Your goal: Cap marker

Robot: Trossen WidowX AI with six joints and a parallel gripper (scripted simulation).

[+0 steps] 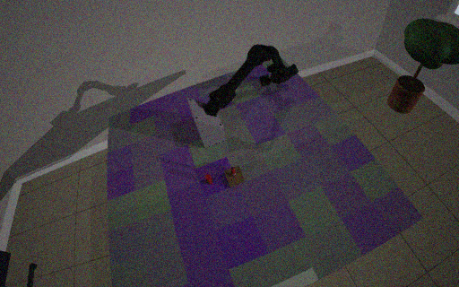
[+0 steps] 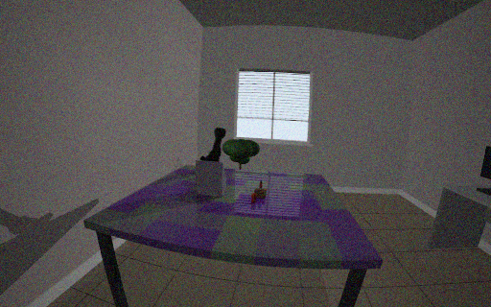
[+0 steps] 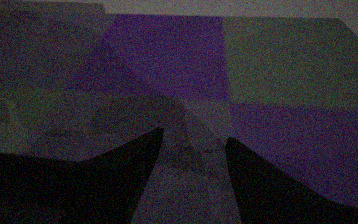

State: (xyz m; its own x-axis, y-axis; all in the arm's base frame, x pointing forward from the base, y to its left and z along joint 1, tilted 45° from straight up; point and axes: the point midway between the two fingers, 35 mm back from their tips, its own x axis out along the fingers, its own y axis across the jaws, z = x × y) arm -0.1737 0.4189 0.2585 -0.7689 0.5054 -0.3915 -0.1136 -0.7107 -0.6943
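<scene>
The brown holder block (image 1: 235, 180) (image 2: 261, 193) stands on the patchwork table. The marker (image 1: 233, 171) (image 2: 261, 184) stands upright in it, small and reddish, with no separate cap visible on it. The red cap (image 1: 209, 179) (image 2: 253, 198) stands on the table beside the block, to its left in the top and exterior views. My gripper (image 3: 194, 137) is partly open, with nothing between the dark fingers in the wrist view. The arm is bent at the back of the table, far from cap and marker. Its fingers are too dark to make out in the top and exterior views.
A pale pedestal block (image 1: 211, 130) (image 2: 210, 178) carries the arm base, behind the cap and holder. The wall rises close behind the arm. A potted plant (image 1: 405, 95) stands on the floor past the table. The wrist view shows the patchwork table top (image 3: 170, 55) with the arm's shadow.
</scene>
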